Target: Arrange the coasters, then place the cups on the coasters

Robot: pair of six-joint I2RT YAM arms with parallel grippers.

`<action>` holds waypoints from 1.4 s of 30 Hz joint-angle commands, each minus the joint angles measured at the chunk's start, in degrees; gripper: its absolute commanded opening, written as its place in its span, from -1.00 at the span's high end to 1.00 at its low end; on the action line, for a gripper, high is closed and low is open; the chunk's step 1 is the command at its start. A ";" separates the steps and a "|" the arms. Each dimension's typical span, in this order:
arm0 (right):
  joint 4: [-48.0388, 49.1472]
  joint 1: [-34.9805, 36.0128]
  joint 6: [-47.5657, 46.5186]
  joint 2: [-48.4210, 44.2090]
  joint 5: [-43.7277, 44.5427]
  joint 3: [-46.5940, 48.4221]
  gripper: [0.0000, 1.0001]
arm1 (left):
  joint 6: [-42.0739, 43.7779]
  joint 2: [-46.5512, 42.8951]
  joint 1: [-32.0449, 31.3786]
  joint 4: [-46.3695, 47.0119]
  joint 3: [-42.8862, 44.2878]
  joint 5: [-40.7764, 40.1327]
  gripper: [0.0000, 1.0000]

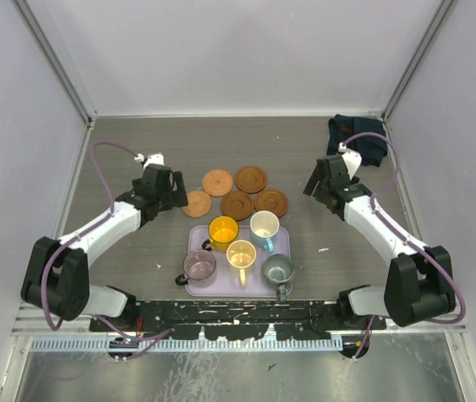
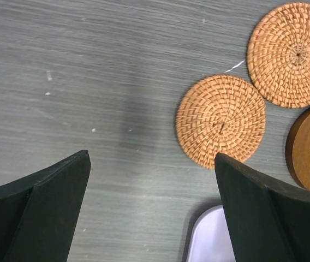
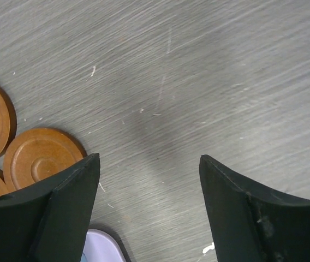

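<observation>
Several round brown coasters lie clustered mid-table behind the tray; two are woven and the others are ringed wood. On the lavender tray stand several cups: yellow, white with a blue handle, cream, purplish and grey-green. My left gripper hovers open just left of the nearest woven coaster. My right gripper hangs open over bare table, right of a wooden coaster. Both hold nothing.
A dark blue cloth lies at the back right corner. Enclosure walls ring the table. A corner of the tray shows under each gripper.
</observation>
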 commanded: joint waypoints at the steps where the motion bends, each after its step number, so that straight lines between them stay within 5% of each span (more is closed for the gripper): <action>1: 4.77 2.20 -1.89 3.52 -2.41 4.05 -0.46 | 0.35 4.25 -0.08 5.45 4.12 4.43 -0.96; 9: 6.34 7.63 -3.26 11.75 -4.08 7.93 0.34 | 0.88 9.24 -0.13 6.39 6.38 8.33 -0.96; 14: 8.56 9.79 -2.87 15.86 -8.07 9.18 0.56 | 0.92 10.47 -0.32 7.56 6.06 9.40 -0.83; 20: 10.69 11.55 -1.74 19.71 -14.20 9.68 0.60 | 0.73 13.09 -0.52 8.45 6.18 11.26 -0.18; 24: 11.70 12.32 -1.37 21.50 -16.19 9.97 0.63 | 0.32 14.93 -0.57 9.51 6.39 12.83 0.57; 26: 11.83 12.59 -1.20 22.19 -16.32 10.21 0.63 | 0.27 15.65 -0.68 9.90 6.60 14.21 0.78; 42: 12.10 12.81 0.14 25.10 -16.21 9.25 0.64 | -1.65 24.22 -1.31 11.35 9.40 20.13 0.67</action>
